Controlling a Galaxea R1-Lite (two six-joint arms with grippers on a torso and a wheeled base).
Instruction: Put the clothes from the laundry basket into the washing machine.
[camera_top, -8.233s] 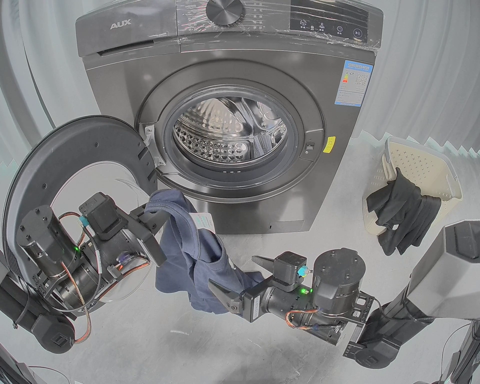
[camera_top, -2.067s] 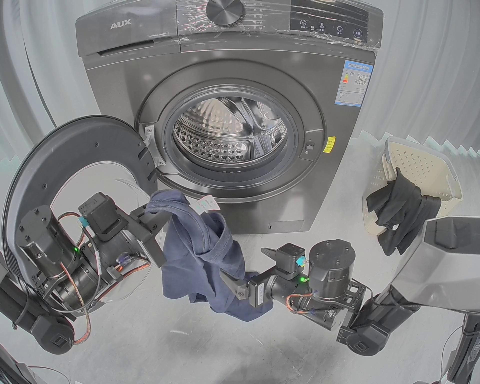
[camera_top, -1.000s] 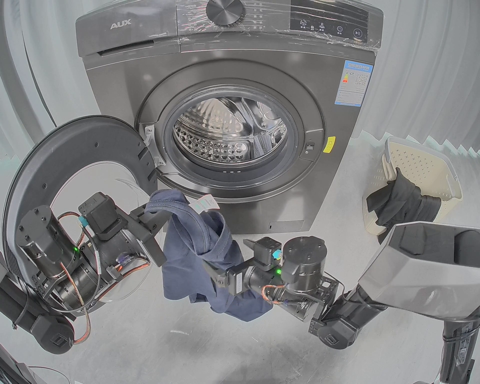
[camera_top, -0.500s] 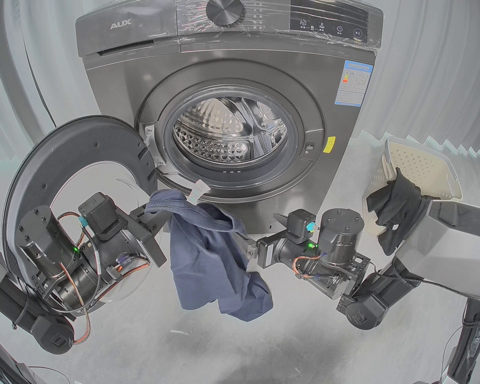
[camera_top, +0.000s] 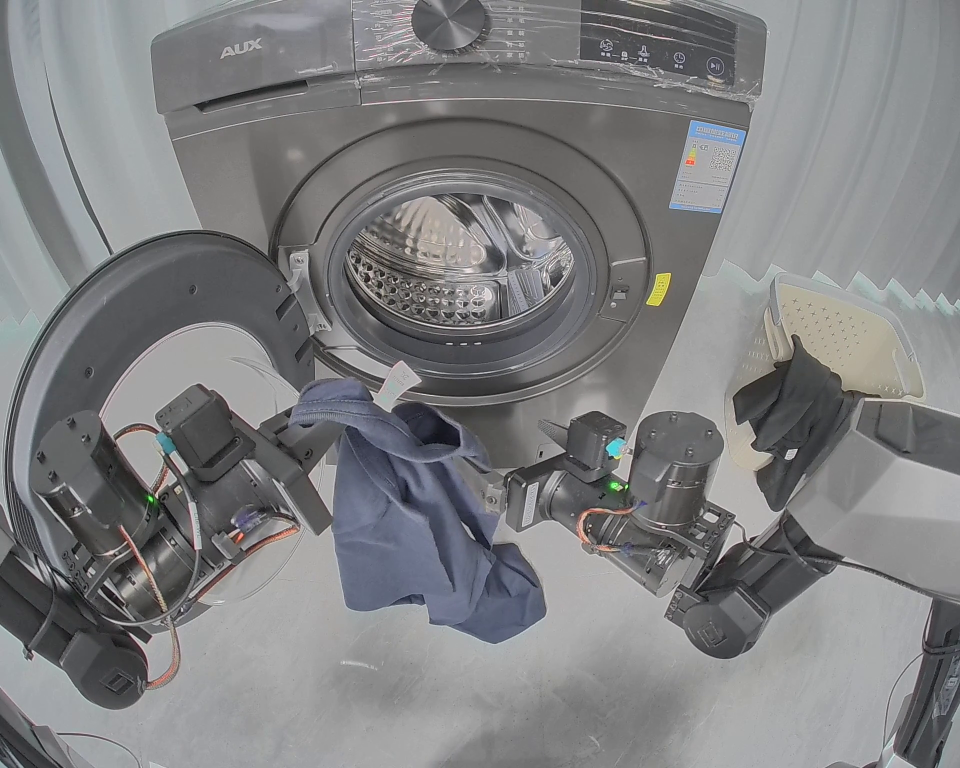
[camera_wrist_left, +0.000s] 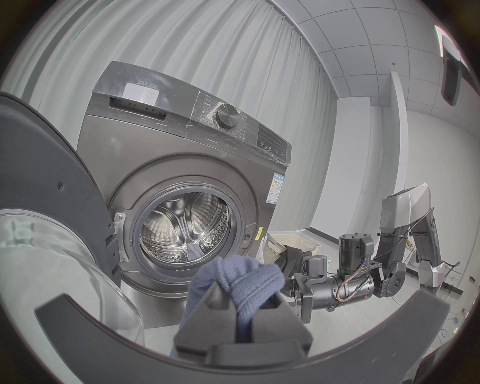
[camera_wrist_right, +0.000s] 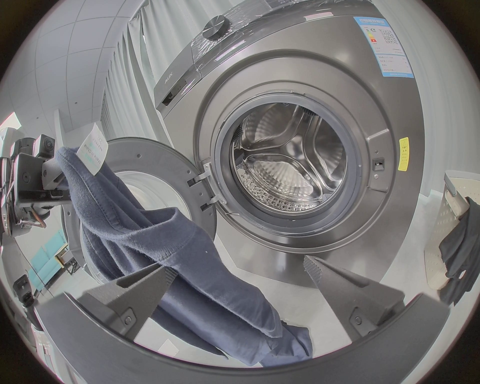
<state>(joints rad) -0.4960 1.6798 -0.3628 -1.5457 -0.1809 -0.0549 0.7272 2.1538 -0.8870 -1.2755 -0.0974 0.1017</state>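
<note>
Head view | right gripper (camera_top: 517, 460) moved beside blue garment (camera_top: 420, 520) | jaws apart

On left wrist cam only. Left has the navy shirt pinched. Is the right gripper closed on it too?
Observer: No. The right gripper is open; the navy shirt just drapes over one of its fingers.
Operator: Anything left in the basket?
Observer: A black garment hangs over the rim of the laundry basket.
Operator: Where's the rest of the shirt?
Observer: Its bulk hangs below the drum opening, none of it inside.
</note>
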